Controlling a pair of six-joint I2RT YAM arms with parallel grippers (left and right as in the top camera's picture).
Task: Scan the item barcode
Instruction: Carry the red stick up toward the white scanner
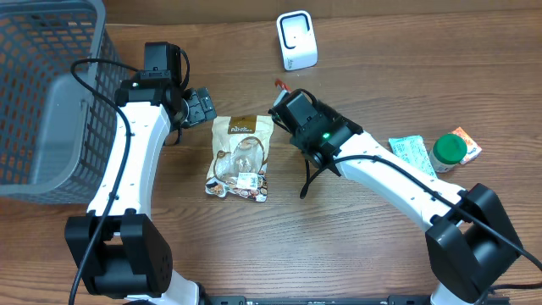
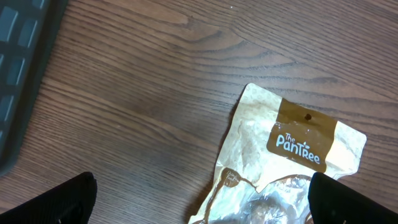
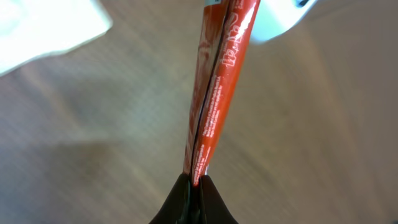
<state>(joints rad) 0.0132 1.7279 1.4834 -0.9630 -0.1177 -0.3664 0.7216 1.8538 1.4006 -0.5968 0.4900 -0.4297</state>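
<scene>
Wood-grain tabletop (image 1: pixel 254 246) carries everything, with a tan snack pouch (image 1: pixel 241 157) printed "The PanTree" lying flat near its middle; the pouch has a clear window low on its face, though what is inside cannot be made out. Well to the left of the pouch stands a grey mesh basket (image 1: pixel 42 51), only its own walls and floor showing. The left end effector (image 1: pixel 201 107) hangs just beside the pouch's upper left corner, fingers spread wide and apart from the pouch. The right end effector (image 3: pixel 196 190) sits just off the pouch's upper right corner, fingers pressed together on the bottom edge of a thin red sachet (image 3: pixel 217 81), held edge-on and clear of the wood; the sachet points up toward a white scanner (image 1: pixel 296 41) standing beyond the pouch. Far to the right of the pouch lie a pale green packet (image 1: pixel 411 152), a green-lidded bottle (image 1: pixel 447 151) with its lid on, and an orange packet (image 1: pixel 467 142) touching that bottle.
</scene>
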